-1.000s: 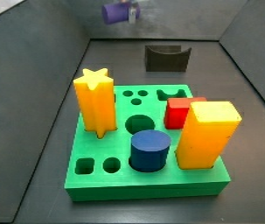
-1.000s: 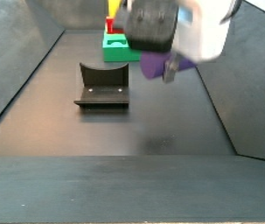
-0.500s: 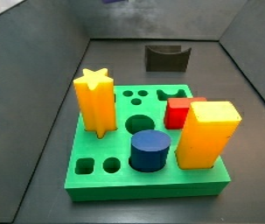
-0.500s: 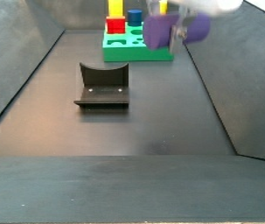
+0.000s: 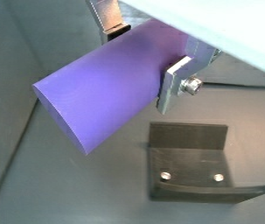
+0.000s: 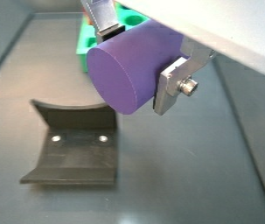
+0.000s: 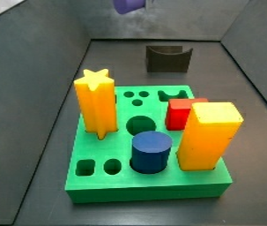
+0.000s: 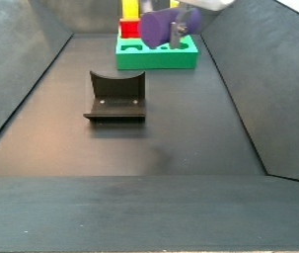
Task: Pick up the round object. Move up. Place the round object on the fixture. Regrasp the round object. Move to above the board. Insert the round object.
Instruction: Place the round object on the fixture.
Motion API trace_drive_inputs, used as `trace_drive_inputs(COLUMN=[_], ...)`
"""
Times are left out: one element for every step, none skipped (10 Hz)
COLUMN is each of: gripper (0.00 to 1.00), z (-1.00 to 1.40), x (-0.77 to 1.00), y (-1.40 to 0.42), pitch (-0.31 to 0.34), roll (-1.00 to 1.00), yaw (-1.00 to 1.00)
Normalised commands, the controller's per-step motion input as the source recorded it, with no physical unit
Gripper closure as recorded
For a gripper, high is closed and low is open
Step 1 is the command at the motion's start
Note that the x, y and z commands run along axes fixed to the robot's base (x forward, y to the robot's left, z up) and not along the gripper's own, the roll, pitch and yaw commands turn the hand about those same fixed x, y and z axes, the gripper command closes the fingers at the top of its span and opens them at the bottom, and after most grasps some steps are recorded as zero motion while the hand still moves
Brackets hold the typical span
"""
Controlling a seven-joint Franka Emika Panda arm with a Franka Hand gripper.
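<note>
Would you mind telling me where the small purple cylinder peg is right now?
The small purple cylinder peg is clamped between the gripper's fingers, held in the air above the dark L-shaped fixture, apart from it.

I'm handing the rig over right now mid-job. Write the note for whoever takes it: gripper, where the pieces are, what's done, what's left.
Gripper: shut on the round object, the purple peg held between the silver fingers and lifted well clear of the floor.
Fixture: on the floor with nothing in its notch; it shows below the peg in both wrist views.
Board: green, with the yellow star, blue cylinder, red block and yellow block standing in it. A large round hole is open.
Done: pick-up and lift.
Left: set the peg on the fixture, regrasp, move above the board, insert.
</note>
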Motion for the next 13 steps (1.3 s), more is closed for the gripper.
trace_drive_inputs(gripper=[1.00,1.00,1.00,1.00,1.00,1.00,1.00,1.00,1.00,1.00,1.00,1.00,1.00], z=[-0.03,-0.02,-0.01,-0.01,0.00,0.00,0.01,0.01,0.01,0.24,0.21,0.12,0.05], x=[0.71,0.59,0.43,0.32,0.25,0.11,0.05,0.04,0.04,0.63,0.60,0.55,0.50], y=[-0.11,-0.06,-0.04,-0.02,-0.02,-0.01,-0.01,0.00,0.00,0.31,0.30,0.21,0.13], pitch=[0.051,0.061,0.077,0.093,0.105,0.136,0.161,0.196,0.225,0.223,0.245,0.267,0.278], roll=[-0.12,-0.12,-0.13,-0.14,-0.15,-0.18,-0.20,-0.23,-0.26,-1.00,-1.00,-1.00,-1.00], yaw=[1.00,1.00,1.00,1.00,1.00,1.00,1.00,1.00,1.00,0.32,0.17,0.12,0.09])
